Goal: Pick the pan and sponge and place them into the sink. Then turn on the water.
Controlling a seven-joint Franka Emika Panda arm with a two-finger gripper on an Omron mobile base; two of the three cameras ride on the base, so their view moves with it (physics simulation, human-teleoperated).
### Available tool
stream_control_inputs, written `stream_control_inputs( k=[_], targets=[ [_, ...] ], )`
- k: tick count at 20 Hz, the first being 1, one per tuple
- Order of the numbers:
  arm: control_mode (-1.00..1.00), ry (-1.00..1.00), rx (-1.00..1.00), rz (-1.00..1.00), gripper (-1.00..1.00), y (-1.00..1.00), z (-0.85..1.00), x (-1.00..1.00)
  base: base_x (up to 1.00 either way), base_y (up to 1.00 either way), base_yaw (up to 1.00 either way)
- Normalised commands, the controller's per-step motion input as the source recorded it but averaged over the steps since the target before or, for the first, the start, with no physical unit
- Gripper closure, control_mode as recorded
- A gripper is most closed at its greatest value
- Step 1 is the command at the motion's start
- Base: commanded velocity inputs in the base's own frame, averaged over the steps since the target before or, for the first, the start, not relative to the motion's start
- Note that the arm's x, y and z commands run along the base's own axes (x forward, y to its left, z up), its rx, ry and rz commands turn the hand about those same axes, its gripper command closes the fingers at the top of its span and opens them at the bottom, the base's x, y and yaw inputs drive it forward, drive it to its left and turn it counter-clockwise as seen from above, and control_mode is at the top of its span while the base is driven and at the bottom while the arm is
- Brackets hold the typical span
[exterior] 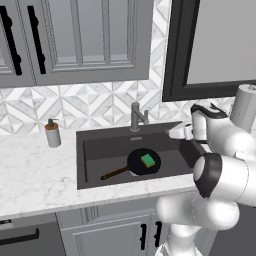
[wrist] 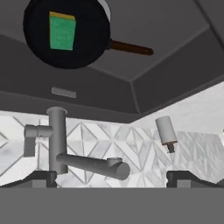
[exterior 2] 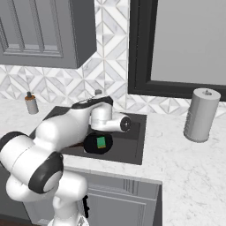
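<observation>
From the left base view I count, left to right: one soap dispenser [exterior: 52,133] on the white marble desk [exterior: 35,170] at the left, one sink [exterior: 95,155] in the middle of the frame, and one faucet [exterior: 136,116] standing behind it. One pan [exterior: 135,166] lies on the sink floor at centre, handle pointing lower left, with one green sponge [exterior: 148,160] lying in it. My arm fills the right side, and one grey cylinder [exterior: 246,106] stands at the upper right edge.

The right base view puts the dispenser [exterior 2: 31,103] at far left, the pan [exterior 2: 94,148] and sponge [exterior 2: 101,142] just under my arm at centre, and shows the full grey cylinder [exterior 2: 201,114] on the desk at right.

The hand view is rolled over: pan [wrist: 83,48] and sponge [wrist: 61,31] sit upper left, the faucet [wrist: 57,140] lower left, the dispenser [wrist: 166,130] right of centre. My jaws [wrist: 111,178] stand wide apart at the bottom, holding nothing.
</observation>
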Motion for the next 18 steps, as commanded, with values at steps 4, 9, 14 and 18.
stream_control_inputs(
  k=[4,9,14,18],
  targets=[
    [-1.0,-0.19,0.08,-0.08,-1.0,-0.29,0.13,-0.04,0.0,0.0,0.0],
    [-1.0,-0.27,0.07,-0.17,-1.0,-0.07,0.0,-0.01,0.0,0.0,0.0],
    [-1.0,-0.09,0.0,-0.16,-1.0,0.03,0.0,0.01,0.0,0.0,0.0],
    [-1.0,0.0,0.0,-0.04,-1.0,0.03,0.0,0.14,0.0,0.0,0.0]
  ],
)
